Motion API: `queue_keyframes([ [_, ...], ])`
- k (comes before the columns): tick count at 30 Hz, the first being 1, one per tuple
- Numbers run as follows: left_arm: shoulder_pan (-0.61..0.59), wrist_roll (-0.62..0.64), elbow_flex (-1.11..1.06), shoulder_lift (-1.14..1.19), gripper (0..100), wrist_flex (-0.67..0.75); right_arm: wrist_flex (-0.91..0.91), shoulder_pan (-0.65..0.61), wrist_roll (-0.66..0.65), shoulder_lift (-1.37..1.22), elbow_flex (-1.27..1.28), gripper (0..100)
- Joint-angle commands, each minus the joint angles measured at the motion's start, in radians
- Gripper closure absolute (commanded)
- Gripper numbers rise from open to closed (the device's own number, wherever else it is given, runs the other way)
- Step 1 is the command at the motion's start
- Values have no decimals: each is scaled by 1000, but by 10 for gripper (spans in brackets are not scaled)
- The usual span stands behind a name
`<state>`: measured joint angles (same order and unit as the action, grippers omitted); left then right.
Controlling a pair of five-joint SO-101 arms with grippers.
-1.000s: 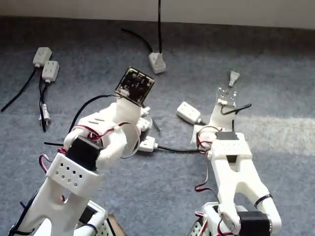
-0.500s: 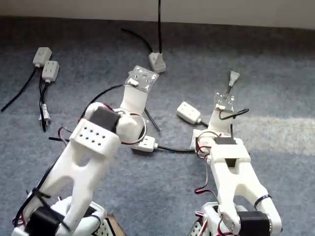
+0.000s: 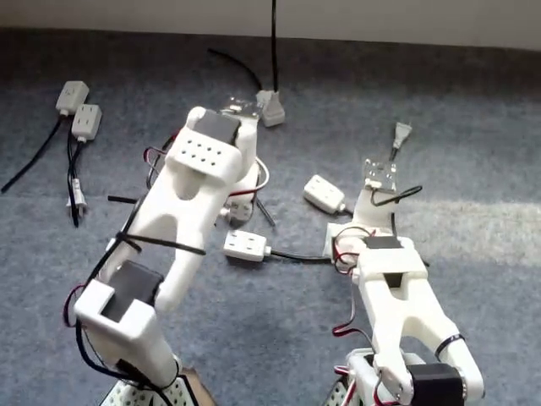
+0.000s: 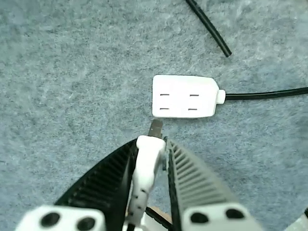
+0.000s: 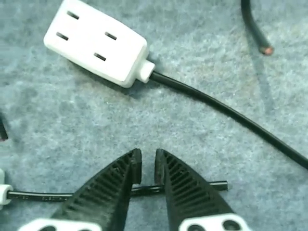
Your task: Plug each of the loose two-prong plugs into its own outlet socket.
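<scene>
My left gripper (image 4: 150, 143) is shut on a white two-prong plug (image 4: 147, 161). Its prongs point at a white outlet socket (image 4: 185, 96) lying flat on the carpet, a short way off. In the high view the left arm (image 3: 203, 169) stretches out over the carpet, just beyond that outlet socket (image 3: 246, 245). My right gripper (image 5: 148, 166) is closed to a thin gap with nothing between the fingers, and hangs above a black cord (image 5: 192, 186). A second white outlet (image 5: 96, 43) lies ahead of it, also seen as the outlet (image 3: 323, 193) in the high view. A loose plug (image 3: 401, 133) lies beyond the right arm (image 3: 389, 271).
Another outlet (image 3: 270, 107) on a black cord sits at the back centre. A pair of outlets (image 3: 78, 110) with cords lies at the far left. A cut cord end (image 5: 262, 48) lies near the right gripper. Grey carpet (image 3: 473, 101) covers the floor.
The left arm has unfolded and swung forward, bringing its wrist from raised to pointing down at the carpet near the middle outlet. The right arm has hardly moved.
</scene>
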<state>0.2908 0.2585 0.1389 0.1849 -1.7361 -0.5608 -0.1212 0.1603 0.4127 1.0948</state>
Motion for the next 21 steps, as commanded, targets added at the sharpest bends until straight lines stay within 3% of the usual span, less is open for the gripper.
queue_keyframes([
  [1,-12,-34,38,51,993,-25,15,-12,-14,33,-5,936],
  [21,59,-72,73,231,993,-23,15,-13,-14,33,-4,936],
])
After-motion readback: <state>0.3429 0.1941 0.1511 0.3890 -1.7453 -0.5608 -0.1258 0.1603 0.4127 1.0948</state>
